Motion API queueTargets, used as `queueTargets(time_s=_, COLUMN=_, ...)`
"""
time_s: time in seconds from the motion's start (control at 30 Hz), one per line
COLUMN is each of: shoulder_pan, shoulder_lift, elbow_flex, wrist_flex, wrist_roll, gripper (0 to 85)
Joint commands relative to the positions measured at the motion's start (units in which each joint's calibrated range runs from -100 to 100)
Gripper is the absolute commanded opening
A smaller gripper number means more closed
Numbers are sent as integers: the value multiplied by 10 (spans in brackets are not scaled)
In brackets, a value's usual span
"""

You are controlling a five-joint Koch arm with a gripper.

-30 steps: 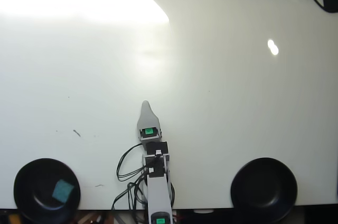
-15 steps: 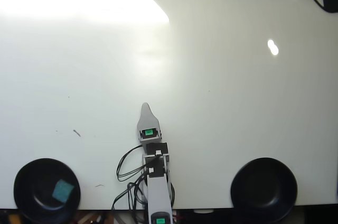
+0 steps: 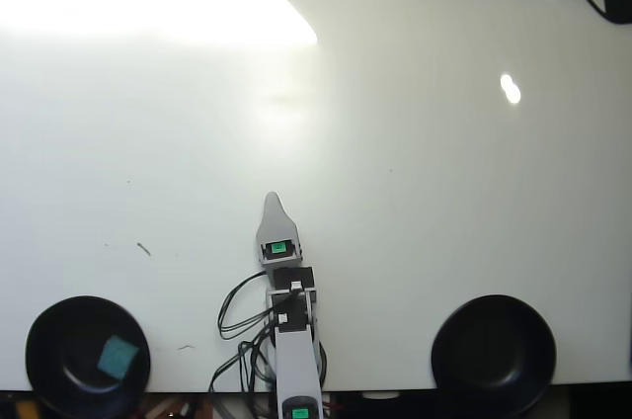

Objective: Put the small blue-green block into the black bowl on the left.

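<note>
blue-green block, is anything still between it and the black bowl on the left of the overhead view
No. The blue-green block already lies inside the black bowl at lower left in the overhead view. The hand is empty, apart from both, over bare table.

In the overhead view, the small teal sponge-like cuboid block lies inside the round glossy black bowl at the lower left corner of the white bench. A second round black bowl sits at lower right. Between them, the grey arm reaches up the picture, its pincer well apart from both bowls.
</note>
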Motion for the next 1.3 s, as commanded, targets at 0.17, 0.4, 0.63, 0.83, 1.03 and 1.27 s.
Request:
queueTargets(time_s=0.17, shoulder_pan=0, shoulder_lift=-7, elbow_flex=-20, wrist_flex=0, wrist_roll=1, gripper=491)
queueTargets(time_s=0.4, shoulder_pan=-20, shoulder_lift=-8, elbow_flex=-20, wrist_flex=-31, wrist_roll=16, gripper=493)
queueTargets(time_s=0.63, shoulder_pan=-34, shoulder_lift=-7, elbow_flex=-20, wrist_flex=-36, wrist_roll=18, gripper=491)
queueTargets(time_s=0.83, shoulder_pan=-33, shoulder_lift=-5, elbow_flex=-20, wrist_flex=-36, wrist_roll=18, gripper=491)
queueTargets(time_s=1.03, shoulder_pan=-33, shoulder_lift=-5, elbow_flex=-20, wrist_flex=-36, wrist_roll=18, gripper=491)
queueTargets(time_s=1.27, shoulder_pan=-33, shoulder_lift=-5, elbow_flex=-20, wrist_flex=-36, wrist_roll=18, gripper=491)
